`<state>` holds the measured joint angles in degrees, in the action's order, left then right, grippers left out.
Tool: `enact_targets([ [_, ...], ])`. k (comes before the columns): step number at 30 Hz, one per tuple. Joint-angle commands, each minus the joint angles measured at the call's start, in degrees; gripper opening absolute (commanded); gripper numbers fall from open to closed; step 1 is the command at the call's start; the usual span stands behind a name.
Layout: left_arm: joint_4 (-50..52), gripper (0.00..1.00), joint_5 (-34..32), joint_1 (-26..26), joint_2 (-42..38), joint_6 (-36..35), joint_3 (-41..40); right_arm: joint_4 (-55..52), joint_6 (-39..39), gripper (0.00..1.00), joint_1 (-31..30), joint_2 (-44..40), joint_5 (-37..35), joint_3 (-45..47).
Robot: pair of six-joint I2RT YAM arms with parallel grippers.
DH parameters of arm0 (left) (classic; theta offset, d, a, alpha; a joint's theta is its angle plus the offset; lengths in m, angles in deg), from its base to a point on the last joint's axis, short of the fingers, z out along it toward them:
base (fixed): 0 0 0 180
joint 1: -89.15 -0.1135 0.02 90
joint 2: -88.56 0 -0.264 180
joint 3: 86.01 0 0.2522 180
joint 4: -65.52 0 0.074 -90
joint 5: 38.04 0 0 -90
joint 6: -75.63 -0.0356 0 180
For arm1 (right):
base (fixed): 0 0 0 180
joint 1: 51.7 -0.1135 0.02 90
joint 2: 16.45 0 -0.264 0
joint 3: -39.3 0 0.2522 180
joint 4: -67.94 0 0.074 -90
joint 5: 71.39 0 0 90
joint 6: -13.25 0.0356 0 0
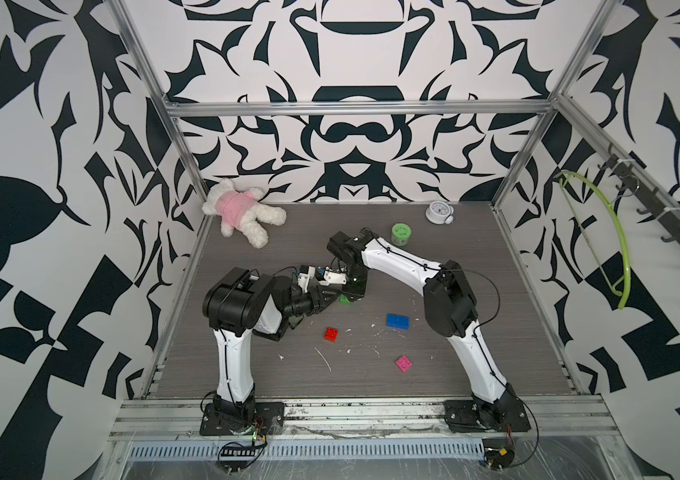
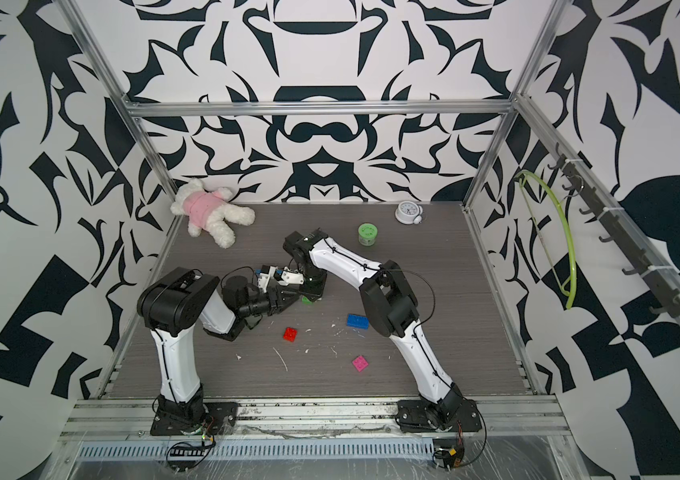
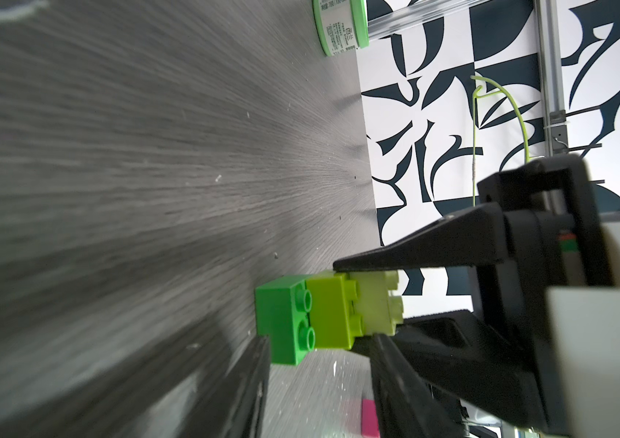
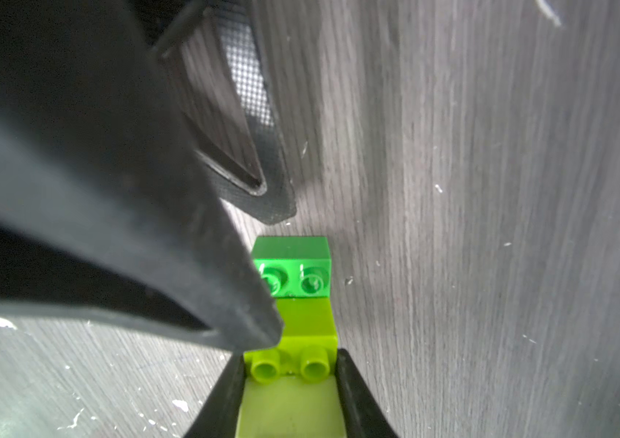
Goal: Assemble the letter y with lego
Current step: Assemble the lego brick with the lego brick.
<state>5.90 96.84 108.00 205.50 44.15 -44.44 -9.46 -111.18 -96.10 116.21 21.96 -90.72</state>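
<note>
Lego stem (image 1: 345, 299) is seen in both top views near mid-table (image 1: 371, 382), w/ only its green base showing under two black grippers. The right gripper (image 1: 348, 294) is set over it from above, the left gripper (image 1: 331, 302) beside it. Red brick (image 1: 331, 334), blue brick (image 1: 397, 321) and pink brick (image 1: 403, 363) are scattered loose, well apart, nearer the front edge.

Left wrist view: green brick (image 3: 281, 322) is lowest, against the table. Lime brick (image 3: 329, 314) is stacked on it, pale lime brick (image 3: 374, 299) on top. That top brick is clenched btwn the right gripper's fingers (image 3: 414, 252).

Right wrist view: same grip is shown, the pale brick pinched on both sides. Left gripper's jaws are spread. One finger (image 4: 187, 246) is laid vs. the stem's side, while the other's tip is kept near the green brick w/ a gap. Nothing is grasped by it.
</note>
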Motion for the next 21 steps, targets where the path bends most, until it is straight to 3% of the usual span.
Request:
enact_targets([
  [1,16.6,0.48,-3.0,1.6,5.0,-3.7,-1.7,-2.1,-0.6,0.17,-0.3,3.0,-0.6,-2.0],
  [16,20.6,0.51,-4.1,2.8,4.8,-6.1,-0.6,1.8,-8.5,0.18,1.4,1.0,5.3,-0.3],
  [21,19.7,0.47,-4.9,2.7,4.6,-6.2,-0.9,2.5,-10.2,0.19,2.5,0.6,7.0,0.4],
])
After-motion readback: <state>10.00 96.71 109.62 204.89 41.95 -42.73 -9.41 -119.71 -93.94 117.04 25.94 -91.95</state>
